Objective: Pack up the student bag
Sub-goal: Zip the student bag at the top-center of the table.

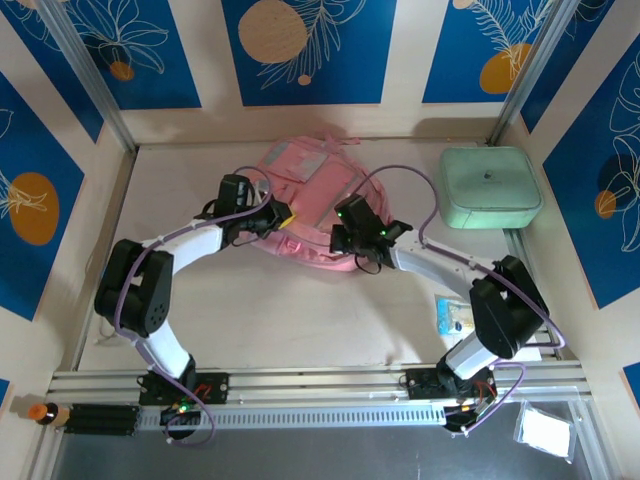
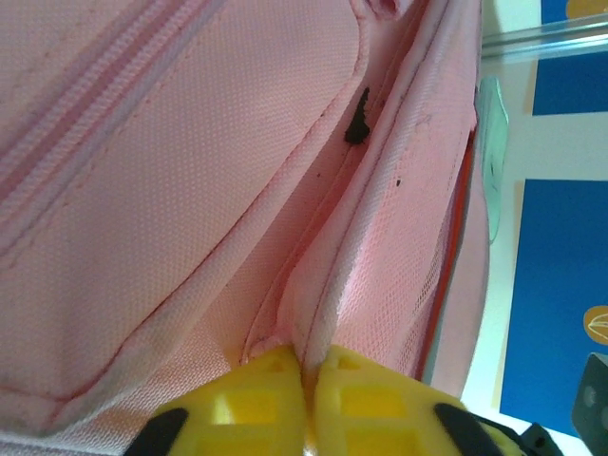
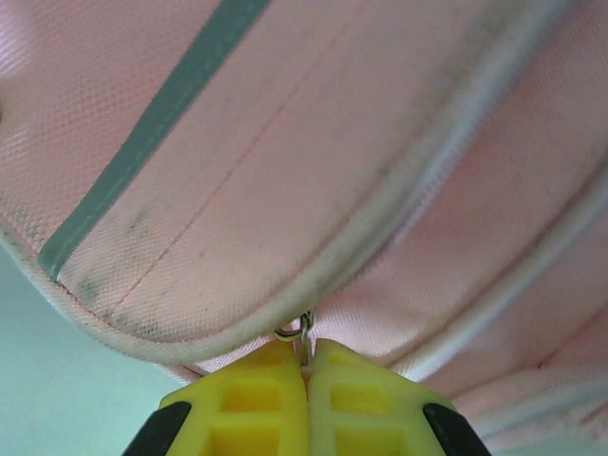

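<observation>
The pink student bag [image 1: 305, 170] lies flat at the back middle of the table. My left gripper [image 1: 283, 216] is at its left edge. In the left wrist view that gripper [image 2: 309, 366] is shut on an upright fold of pink fabric [image 2: 328, 294] beside a mesh panel. My right gripper [image 1: 347, 238] is at the bag's near right edge. In the right wrist view its yellow jaws [image 3: 308, 353] are shut on a small metal zipper pull [image 3: 302, 329] under a piped pocket edge with grey trim [image 3: 161, 114].
A mint-green rounded case [image 1: 490, 187] stands at the back right, beside the bag. A small blue-and-white packet [image 1: 455, 313] lies near the right arm's base. A metal rail [image 1: 320, 385] runs along the near edge. Walls close in on both sides.
</observation>
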`<state>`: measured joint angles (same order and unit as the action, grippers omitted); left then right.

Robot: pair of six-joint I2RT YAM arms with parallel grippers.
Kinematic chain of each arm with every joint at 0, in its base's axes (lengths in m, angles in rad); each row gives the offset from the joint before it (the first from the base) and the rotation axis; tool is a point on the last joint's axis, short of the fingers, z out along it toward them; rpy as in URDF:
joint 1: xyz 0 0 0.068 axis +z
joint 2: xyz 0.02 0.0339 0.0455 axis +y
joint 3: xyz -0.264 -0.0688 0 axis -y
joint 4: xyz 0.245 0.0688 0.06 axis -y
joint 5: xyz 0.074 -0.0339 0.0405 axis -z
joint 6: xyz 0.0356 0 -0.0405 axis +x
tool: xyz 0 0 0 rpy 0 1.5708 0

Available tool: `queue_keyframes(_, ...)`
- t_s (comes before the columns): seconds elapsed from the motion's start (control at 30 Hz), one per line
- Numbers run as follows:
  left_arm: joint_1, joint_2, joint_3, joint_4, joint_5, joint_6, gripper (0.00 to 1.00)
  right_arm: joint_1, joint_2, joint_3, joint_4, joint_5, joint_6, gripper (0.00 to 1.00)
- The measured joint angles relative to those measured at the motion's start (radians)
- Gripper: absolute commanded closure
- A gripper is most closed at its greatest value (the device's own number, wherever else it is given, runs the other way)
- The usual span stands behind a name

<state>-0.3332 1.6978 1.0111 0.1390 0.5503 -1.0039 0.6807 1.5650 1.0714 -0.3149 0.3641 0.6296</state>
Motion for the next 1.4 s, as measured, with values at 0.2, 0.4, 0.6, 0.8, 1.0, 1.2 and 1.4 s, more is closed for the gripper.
queue_keyframes(0.2, 0.074, -0.097, -0.081, -0.004, -0.069, 0.006, 0.55, 0.001, 0.106, 0.119, -0.040, -0.114, -0.138, 1.00)
queue_keyframes(0.4, 0.080, -0.172, -0.168, 0.035, -0.089, -0.044, 0.52, 0.044, 0.232, 0.265, -0.045, -0.239, -0.223, 1.00)
queue_keyframes(0.6, 0.080, -0.179, -0.222, 0.086, -0.096, -0.111, 0.54, 0.093, 0.290, 0.340, -0.027, -0.303, -0.241, 1.00)
queue_keyframes(0.8, 0.080, -0.179, -0.222, 0.111, -0.106, -0.139, 0.77, 0.100, 0.312, 0.356, -0.025, -0.327, -0.249, 1.00)
queue_keyframes(1.0, 0.080, -0.178, -0.222, 0.106, -0.111, -0.138, 1.00, 0.115, 0.324, 0.369, -0.051, -0.275, -0.256, 1.00)
queue_keyframes(1.2, 0.079, -0.171, -0.212, 0.086, -0.114, -0.111, 1.00, 0.110, 0.310, 0.339, -0.065, -0.167, -0.245, 1.00)
queue_keyframes(1.4, 0.078, -0.169, -0.202, 0.057, -0.114, -0.082, 1.00, 0.024, 0.256, 0.273, -0.117, -0.066, -0.198, 1.00)
